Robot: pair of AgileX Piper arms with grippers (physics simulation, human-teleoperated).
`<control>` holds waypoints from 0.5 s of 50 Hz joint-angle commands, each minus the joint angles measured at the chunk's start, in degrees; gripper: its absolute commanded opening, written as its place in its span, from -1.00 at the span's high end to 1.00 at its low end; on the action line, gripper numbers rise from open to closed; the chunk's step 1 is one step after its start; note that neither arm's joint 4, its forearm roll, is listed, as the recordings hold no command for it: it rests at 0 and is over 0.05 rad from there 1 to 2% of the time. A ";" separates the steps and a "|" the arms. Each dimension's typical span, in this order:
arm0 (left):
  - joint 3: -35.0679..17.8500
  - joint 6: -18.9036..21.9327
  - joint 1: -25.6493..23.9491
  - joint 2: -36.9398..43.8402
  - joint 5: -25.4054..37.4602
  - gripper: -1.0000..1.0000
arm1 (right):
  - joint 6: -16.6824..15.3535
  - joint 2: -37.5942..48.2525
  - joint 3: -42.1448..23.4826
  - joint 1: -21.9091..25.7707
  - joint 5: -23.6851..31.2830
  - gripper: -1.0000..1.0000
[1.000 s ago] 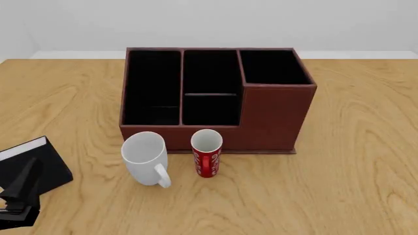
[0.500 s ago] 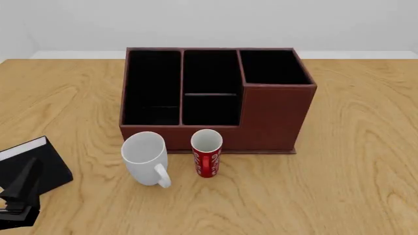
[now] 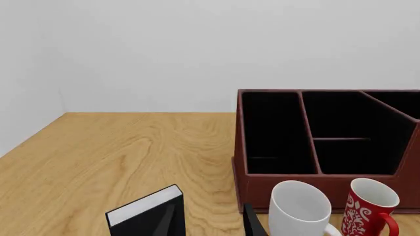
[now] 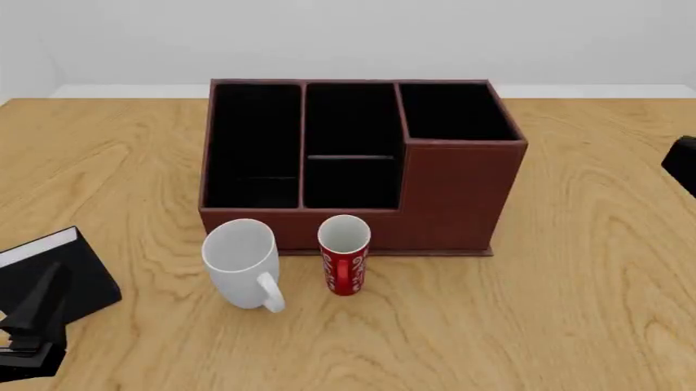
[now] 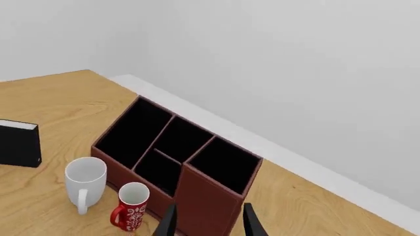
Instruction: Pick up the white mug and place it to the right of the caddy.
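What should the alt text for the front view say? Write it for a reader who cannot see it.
A dark reddish-brown caddy with black-lined compartments stands on a wooden table, with a white mug and a slimmer red patterned mug side by side just in front of it. A black book-like box lies at the near left.

Shows the caddy at right centre, the white mug and red patterned mug upright just in front of it at lower right, a black book-like box at lower centre-left, two dark fingertips spread apart along the bottom edge.
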 commanded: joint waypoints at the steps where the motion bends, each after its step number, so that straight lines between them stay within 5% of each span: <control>1: 0.00 0.00 0.00 0.00 0.00 -1.00 | -1.16 7.48 -3.54 3.53 -0.27 -1.00; 25: 0.00 0.00 0.00 0.00 0.00 -1.00 | -2.50 25.94 -15.51 8.57 1.92 -1.00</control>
